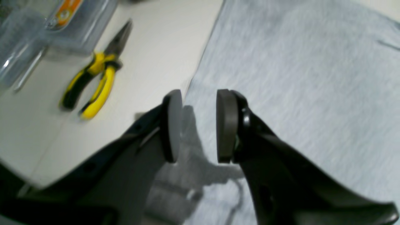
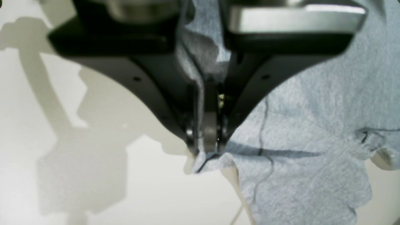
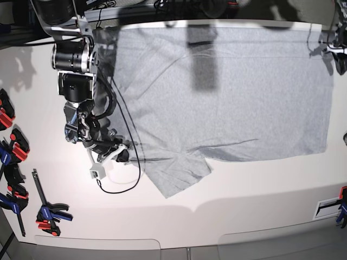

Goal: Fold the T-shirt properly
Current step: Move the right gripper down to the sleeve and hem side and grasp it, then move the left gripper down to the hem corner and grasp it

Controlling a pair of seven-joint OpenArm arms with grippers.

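Right fingers: your right gripper [image 2: 204, 147] has its pads pressed together with a pinch of the T-shirt [image 3: 227, 92] between them, cloth bunched up through the gap above the tips
Left fingers: your left gripper [image 1: 198, 125] stands spread with nothing between the pads, hovering over the shirt's edge where grey cloth meets the white table [image 1: 150, 47]
Shirt: it lies spread out nearly flat across the far half of the table, plain side up, one sleeve [image 3: 179, 173] sticking out toward the near edge
Progress: by the look of it you are at the very start, no fold is laid yet; the first grasp is made on one side, the other side is still to be taken, and every fold remains
Right arm: it reaches down at the base view's left, wrist bent low to the tabletop at the shirt's edge
Left arm: only its tip shows at the far right corner of the base view
Nearby: yellow-handled pliers [image 1: 92, 78] lie off the cloth beside a clear plastic box [image 1: 56, 28]
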